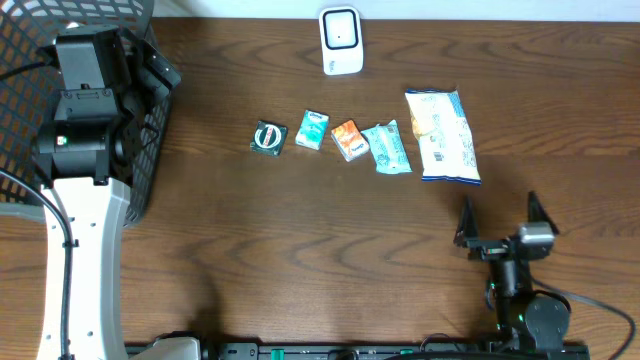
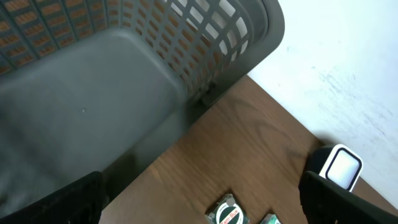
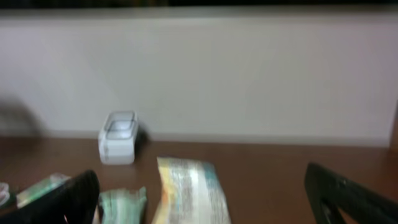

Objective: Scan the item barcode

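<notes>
Left gripper (image 2: pixel 199 198): gaped empty above basket (image 2: pixel 124 74).
Right gripper (image 1: pixel 499 207): gaped empty, near right.
Snack bag (image 1: pixel 441 135) print: was unreadable.

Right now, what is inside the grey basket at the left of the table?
In the left wrist view the basket shows only a bare grey floor, no item. From overhead, the left arm covers much of the inside, so the rest cannot be checked.
</notes>
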`<state>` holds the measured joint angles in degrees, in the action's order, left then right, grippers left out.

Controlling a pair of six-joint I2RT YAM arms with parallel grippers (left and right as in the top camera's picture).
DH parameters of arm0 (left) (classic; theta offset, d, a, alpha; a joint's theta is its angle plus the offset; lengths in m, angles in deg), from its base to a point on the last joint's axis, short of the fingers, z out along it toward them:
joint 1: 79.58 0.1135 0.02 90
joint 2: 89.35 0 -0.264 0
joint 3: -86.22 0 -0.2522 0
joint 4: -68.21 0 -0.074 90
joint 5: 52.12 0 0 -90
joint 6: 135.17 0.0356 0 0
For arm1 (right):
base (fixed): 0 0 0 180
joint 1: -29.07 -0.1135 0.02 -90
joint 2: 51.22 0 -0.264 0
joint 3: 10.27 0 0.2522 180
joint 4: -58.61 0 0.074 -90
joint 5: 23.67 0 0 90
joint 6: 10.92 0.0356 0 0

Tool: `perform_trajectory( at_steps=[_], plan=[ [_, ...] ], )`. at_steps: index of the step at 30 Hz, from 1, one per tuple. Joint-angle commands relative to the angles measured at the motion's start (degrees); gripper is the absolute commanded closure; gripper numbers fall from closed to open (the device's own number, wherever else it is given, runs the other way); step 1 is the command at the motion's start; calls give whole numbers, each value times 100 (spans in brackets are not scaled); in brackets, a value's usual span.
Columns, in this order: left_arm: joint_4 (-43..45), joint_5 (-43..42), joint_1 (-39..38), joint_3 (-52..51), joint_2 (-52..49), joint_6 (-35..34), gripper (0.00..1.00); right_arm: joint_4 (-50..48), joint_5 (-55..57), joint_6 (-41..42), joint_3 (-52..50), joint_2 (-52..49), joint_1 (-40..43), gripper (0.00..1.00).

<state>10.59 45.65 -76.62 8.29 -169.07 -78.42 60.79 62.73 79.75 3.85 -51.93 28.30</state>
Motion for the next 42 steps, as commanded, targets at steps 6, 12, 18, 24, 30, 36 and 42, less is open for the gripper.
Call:
perform_trajectory(
  at_steps=[6, 12, 18, 24, 30, 36, 42],
  plan=[
    [-28, -2, 24, 9, 31, -70, 2, -3204, -940, 404, 2, 22, -39, 1],
    [-28, -2, 24, 9, 31, -70, 2, -4262, -907, 11, 560, -380, -39, 1],
    [-31, -2, 24, 9, 31, -70, 2, -2691, -2170, -1508, 2402, -1980, -39, 1],
    [-31, -2, 24, 9, 31, -70, 2, -358, -3154, -2216, 4776, -4629, -39, 1],
    [-28, -2, 24, 9, 31, -70, 2, 2763, -3067, -2564, 7114, -6789, -39, 1],
    [-31, -2, 24, 9, 31, -70, 2, 5134, -2457, -2691, 8832, -8553, -39, 1],
    [-28, -2, 24, 9, 31, -70, 2, 6039, -2817, -1681, 8955, -9595, -44, 1]
  ],
)
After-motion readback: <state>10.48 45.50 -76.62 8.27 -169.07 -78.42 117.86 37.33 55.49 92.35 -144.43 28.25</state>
